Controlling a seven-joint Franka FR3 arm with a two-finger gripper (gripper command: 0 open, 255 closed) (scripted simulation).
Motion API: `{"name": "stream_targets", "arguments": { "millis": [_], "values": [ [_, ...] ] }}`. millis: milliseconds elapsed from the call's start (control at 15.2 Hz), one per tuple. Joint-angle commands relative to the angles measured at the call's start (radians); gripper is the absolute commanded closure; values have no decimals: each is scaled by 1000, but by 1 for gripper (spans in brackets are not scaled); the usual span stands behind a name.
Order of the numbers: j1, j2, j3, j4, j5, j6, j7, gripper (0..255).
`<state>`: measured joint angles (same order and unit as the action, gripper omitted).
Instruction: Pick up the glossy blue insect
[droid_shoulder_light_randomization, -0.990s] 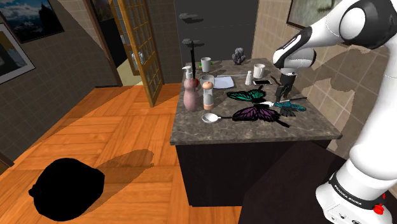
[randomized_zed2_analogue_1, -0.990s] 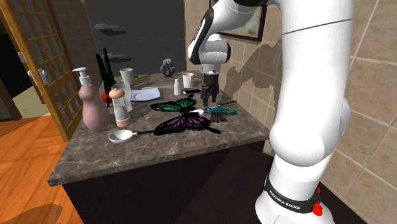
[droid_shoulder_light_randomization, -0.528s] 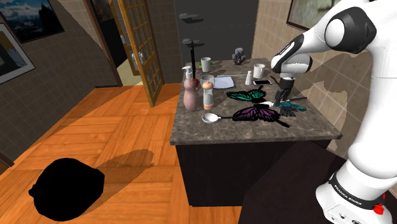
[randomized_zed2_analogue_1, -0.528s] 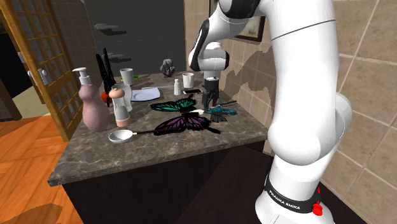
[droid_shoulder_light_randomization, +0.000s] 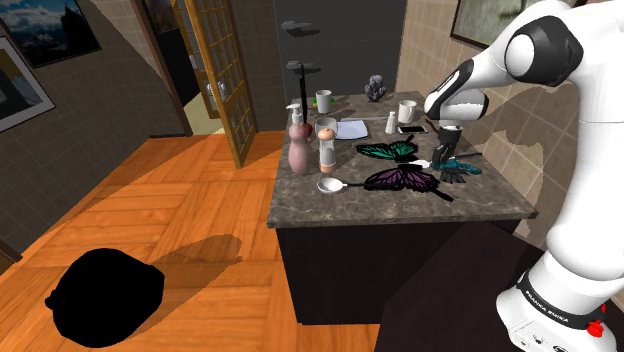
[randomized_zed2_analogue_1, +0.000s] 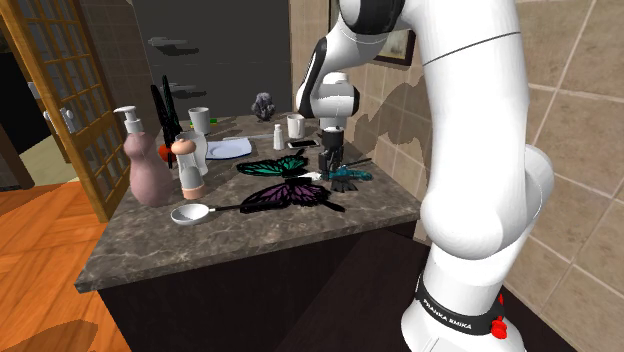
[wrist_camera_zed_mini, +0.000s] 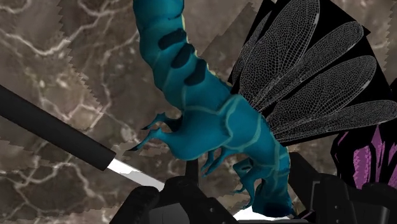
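The glossy blue insect (wrist_camera_zed_mini: 216, 121) is a teal-blue dragonfly with netted clear wings, lying on the dark marbled counter (droid_shoulder_light_randomization: 400, 215) near the wall side. In the shoulder view the insect (droid_shoulder_light_randomization: 460, 169) sits just past the purple butterfly. My black gripper (droid_shoulder_light_randomization: 443, 160) points straight down onto it, and the second exterior view shows the same gripper (randomized_zed2_analogue_1: 332, 166) over the insect (randomized_zed2_analogue_1: 352, 175). From the wrist, the gripper (wrist_camera_zed_mini: 264, 205) has its fingers open on either side of the front end of the insect's body, right down at the counter.
A purple butterfly (droid_shoulder_light_randomization: 405, 180) and a green butterfly (droid_shoulder_light_randomization: 388, 151) lie beside the insect. A spoon (droid_shoulder_light_randomization: 330, 185), a pink soap dispenser (droid_shoulder_light_randomization: 298, 147), a grinder (droid_shoulder_light_randomization: 326, 145) and mugs (droid_shoulder_light_randomization: 407, 111) stand farther along the counter. A thin black stick (wrist_camera_zed_mini: 57, 127) lies under the insect. The tiled wall is close behind.
The gripper has come down onto the blue insect, and its fingers are still open around the body. The insect has not shifted.
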<state>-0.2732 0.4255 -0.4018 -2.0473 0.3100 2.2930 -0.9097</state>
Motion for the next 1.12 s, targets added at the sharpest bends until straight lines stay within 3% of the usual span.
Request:
{"name": "stream_targets", "arguments": {
  "millis": [0, 330, 1056],
  "values": [
    [0, 0, 0, 0, 0, 0, 0, 255],
    [0, 2, 1, 1, 1, 0, 0, 255],
    [23, -104, -32, 18, -65, -111, 48, 255]
  ]
}}
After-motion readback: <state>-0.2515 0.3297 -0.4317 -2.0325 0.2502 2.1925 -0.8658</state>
